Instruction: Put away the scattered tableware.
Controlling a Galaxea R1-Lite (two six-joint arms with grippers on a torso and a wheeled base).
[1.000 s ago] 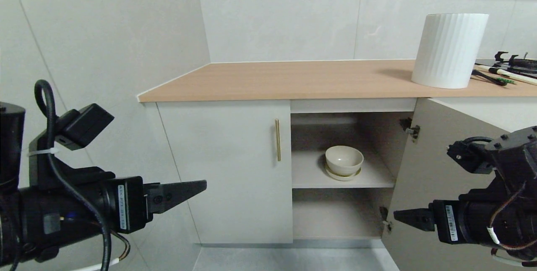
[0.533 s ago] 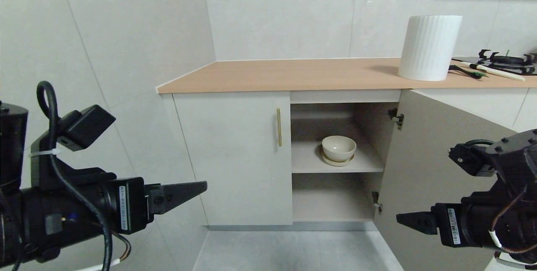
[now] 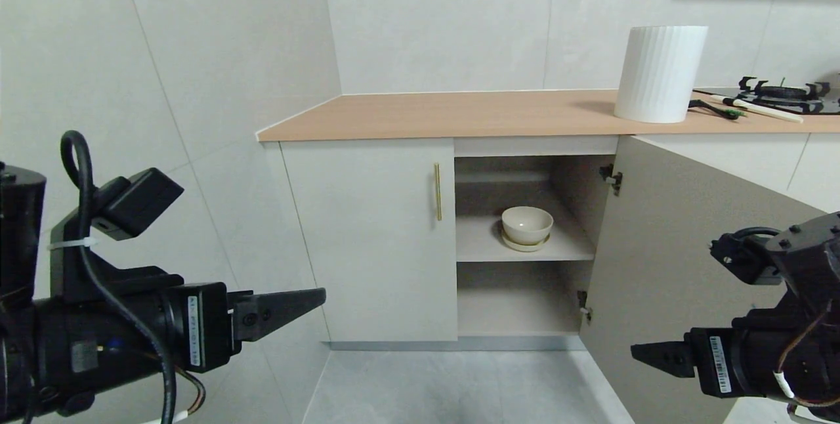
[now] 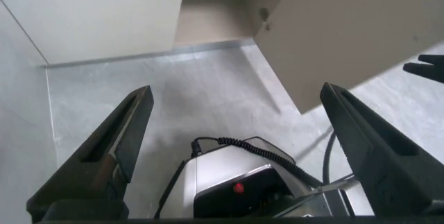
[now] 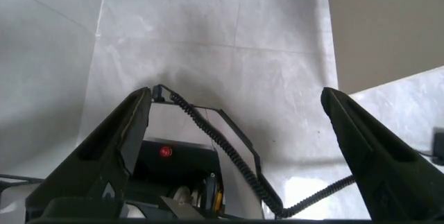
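Note:
A beige bowl (image 3: 527, 224) sits on a small beige plate (image 3: 525, 246) on the middle shelf of the open cabinet (image 3: 518, 256). My left gripper (image 3: 315, 298) hangs low at the left, well short of the cabinet. In the left wrist view its gripper (image 4: 236, 96) is open over the floor with nothing between the fingers. My right gripper (image 3: 640, 350) is low at the right, in front of the open door (image 3: 650, 247). It is also open and holds nothing in the right wrist view (image 5: 236, 98).
The cabinet's left door (image 3: 374, 233) is shut, with a gold handle (image 3: 437, 191). On the wooden counter (image 3: 459, 114) stands a white ribbed container (image 3: 659, 73), with utensils (image 3: 755, 109) and a stove (image 3: 781, 92) beyond it. Grey floor (image 3: 459, 384) lies free before the cabinet.
The whole picture has shifted: the camera has backed away, so the cabinet looks smaller and more floor shows. Bowl and plate stay on the shelf. Both grippers remain open.

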